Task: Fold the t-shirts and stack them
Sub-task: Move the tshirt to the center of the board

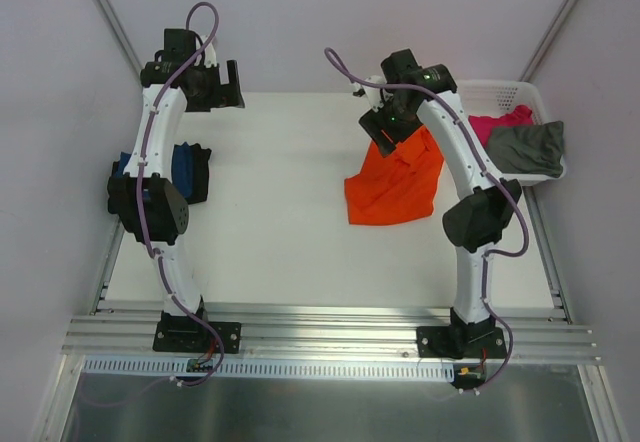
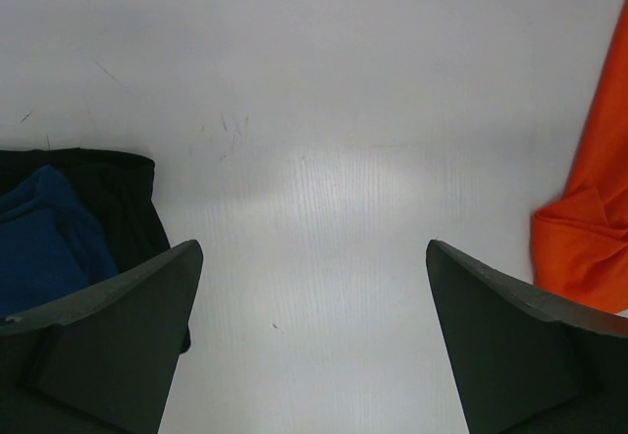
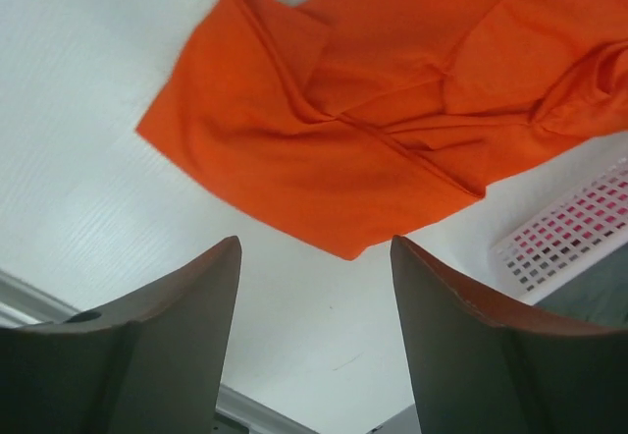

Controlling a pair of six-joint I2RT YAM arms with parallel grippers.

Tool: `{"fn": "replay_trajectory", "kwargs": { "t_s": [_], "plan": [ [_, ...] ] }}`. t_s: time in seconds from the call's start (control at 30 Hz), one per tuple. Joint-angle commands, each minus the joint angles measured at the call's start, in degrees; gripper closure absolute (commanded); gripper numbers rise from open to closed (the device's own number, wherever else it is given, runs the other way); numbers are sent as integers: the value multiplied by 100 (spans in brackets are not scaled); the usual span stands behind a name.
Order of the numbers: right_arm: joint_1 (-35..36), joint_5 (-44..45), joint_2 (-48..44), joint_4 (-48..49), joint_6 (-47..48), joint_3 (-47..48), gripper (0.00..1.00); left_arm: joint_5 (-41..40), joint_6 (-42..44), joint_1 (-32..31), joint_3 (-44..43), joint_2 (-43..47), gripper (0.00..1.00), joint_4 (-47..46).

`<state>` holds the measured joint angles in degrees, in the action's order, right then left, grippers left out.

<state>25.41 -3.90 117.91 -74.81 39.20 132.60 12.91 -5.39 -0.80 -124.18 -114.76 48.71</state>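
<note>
Soft orange t-shirt, creased, on smooth white tabletop; right end effector released above it; left end effector spread wide near bunched navy t-shirt.

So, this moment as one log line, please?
right gripper: open, empty | bright orange cloth t-shirt: rumpled on table | left gripper: open, empty

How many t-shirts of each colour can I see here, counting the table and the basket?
Orange t-shirt, on the table: 1
Navy blue t-shirt, on the table: 1
Black t-shirt, on the table: 1
Magenta pink t-shirt, in the white basket: 1
Grey-olive t-shirt, in the basket: 1
Total: 5 t-shirts
</note>
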Motion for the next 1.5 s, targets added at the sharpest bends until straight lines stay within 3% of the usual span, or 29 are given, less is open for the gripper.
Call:
{"fn": "replay_trajectory", "kwargs": {
  "t_s": [0.0, 0.07, 0.2, 0.4, 0.73, 1.2, 1.23, 1.3, 1.33, 1.37, 1.47],
  "plan": [
    [-106, 540, 180, -377, -114, 225, 34, -113, 46, -61, -28, 305, 1, -28],
    [-124, 539, 232, -316, -184, -415, 34, -130, 73, -52, 34, 366, 1, -28],
    [-317, 785, 741, -386, -334, -673, 35, -104, 108, -52, 227, 463, 1, -19],
    [-694, 1295, 1506, -289, -229, -94, 37, -25, 55, -52, 280, 419, 1, -19],
    [-1082, 1857, 1990, 115, -299, 372, 34, 1, 73, -52, 359, 472, 1, -2],
    [-1451, 1840, 3062, 247, -308, 1005, 33, 107, 64, -61, 491, 507, 1, -10],
    [-1468, 1832, 3089, 238, -308, 1005, 35, 89, 64, -52, 491, 525, 1, -10],
    [-1530, 1788, 3072, 212, -290, 997, 50, 63, 82, -61, 526, 569, 1, -2],
    [-1539, 1796, 2993, 195, -290, 979, 64, 45, 82, -70, 526, 569, 1, -10],
    [-1539, 1831, 2932, 203, -325, 961, 95, 37, 82, -78, 544, 586, 1, -2],
    [-1513, 1884, 2467, 212, -360, 795, 99, 54, 56, -96, 527, 569, 1, -10]
  ]
}}
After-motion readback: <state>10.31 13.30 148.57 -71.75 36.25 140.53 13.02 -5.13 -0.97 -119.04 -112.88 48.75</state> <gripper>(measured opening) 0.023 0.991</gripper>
